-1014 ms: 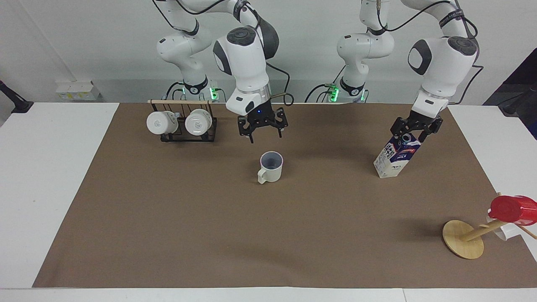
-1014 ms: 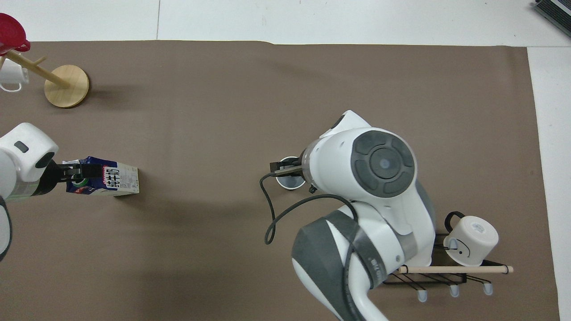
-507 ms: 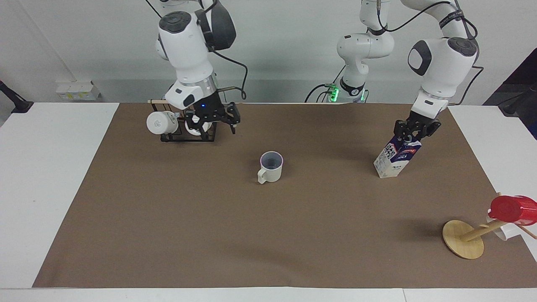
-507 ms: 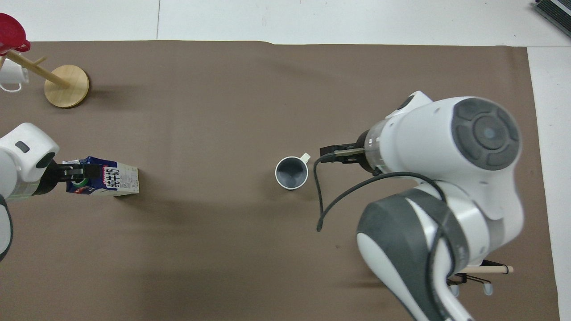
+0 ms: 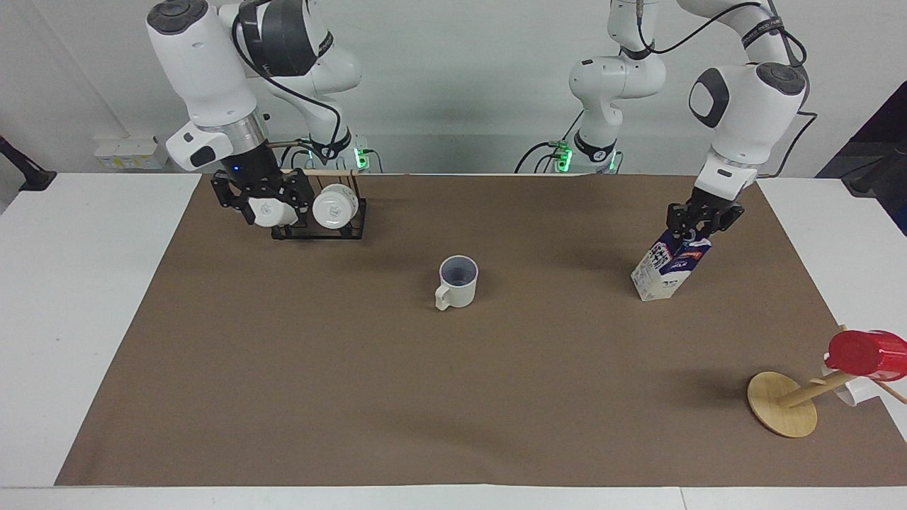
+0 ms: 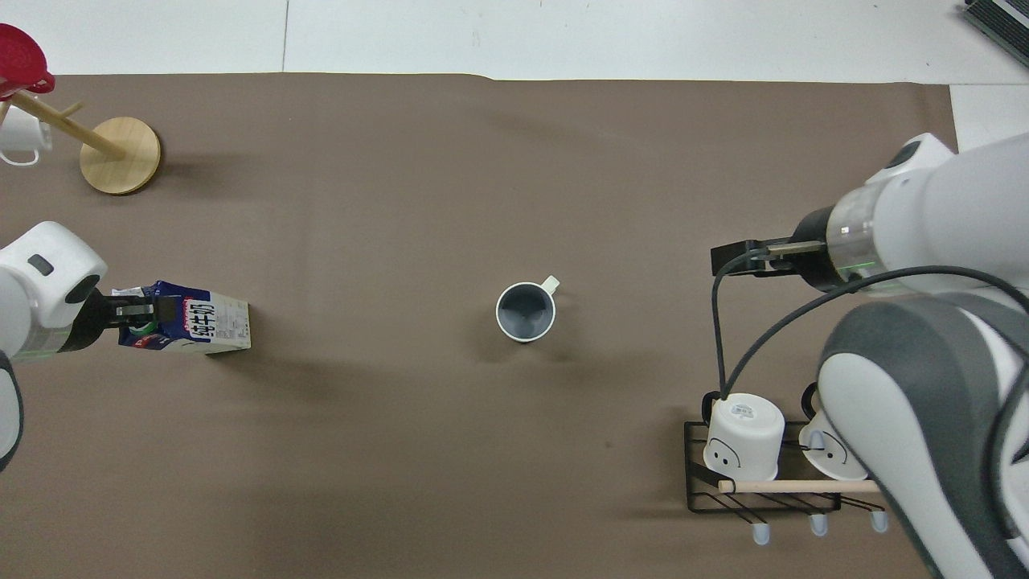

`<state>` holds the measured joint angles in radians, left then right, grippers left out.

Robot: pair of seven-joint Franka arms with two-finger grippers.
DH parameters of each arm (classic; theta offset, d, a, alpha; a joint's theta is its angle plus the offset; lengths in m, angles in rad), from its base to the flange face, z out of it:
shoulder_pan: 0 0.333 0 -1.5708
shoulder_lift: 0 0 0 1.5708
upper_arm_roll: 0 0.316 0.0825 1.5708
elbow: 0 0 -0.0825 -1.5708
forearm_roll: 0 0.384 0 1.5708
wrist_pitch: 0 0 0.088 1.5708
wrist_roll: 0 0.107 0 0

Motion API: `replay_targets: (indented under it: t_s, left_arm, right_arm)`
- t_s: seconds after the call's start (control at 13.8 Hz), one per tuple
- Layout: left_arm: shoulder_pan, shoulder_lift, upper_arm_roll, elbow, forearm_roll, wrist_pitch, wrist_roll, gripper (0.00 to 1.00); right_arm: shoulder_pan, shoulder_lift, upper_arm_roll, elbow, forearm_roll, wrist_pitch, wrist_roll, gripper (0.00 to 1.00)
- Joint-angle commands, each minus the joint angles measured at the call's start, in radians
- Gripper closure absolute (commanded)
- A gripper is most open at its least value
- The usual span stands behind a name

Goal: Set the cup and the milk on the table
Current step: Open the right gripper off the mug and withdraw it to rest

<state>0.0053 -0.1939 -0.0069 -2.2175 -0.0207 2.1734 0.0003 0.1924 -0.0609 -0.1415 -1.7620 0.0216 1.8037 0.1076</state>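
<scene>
A black wire rack (image 5: 319,230) with a wooden rail (image 6: 804,486) stands on the brown sheet near the robots, toward the right arm's end of the bench. Two white mugs (image 5: 333,207) lie on their sides in it, bases showing grey marks. Toward the left arm's end, an upright wooden peg stand (image 5: 783,404) with a round base carries a red cup (image 5: 866,353), and a small white cup (image 6: 20,138) hangs just beside it.

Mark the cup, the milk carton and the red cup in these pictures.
cup (image 5: 459,286): facing view, on its cream outer wall.
milk carton (image 5: 659,275): facing view, on its white lower half.
red cup (image 5: 859,352): facing view, on its side, atop the wooden stand.
</scene>
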Motion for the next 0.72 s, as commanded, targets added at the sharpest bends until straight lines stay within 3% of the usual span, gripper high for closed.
replay_targets:
  t_s: [0.0,0.43,0.65]
  left_arm:
    - [0.007,0.013,-0.004,0.007,0.012,0.009,0.001,0.48]
    - [-0.015,0.013,-0.011,0.101,0.004,-0.092,-0.048,0.48]
    - [-0.111,0.013,-0.018,0.114,0.004,-0.099,-0.161,0.48]
  right_arm:
    - [-0.039,-0.002,0.010,0.074,-0.021,-0.072,-0.036,0.00]
    - [-0.090,0.009,0.005,0.257,-0.066,-0.294,-0.114,0.00]
    - [-0.080,-0.010,0.010,0.253,-0.083,-0.279,-0.111,0.00]
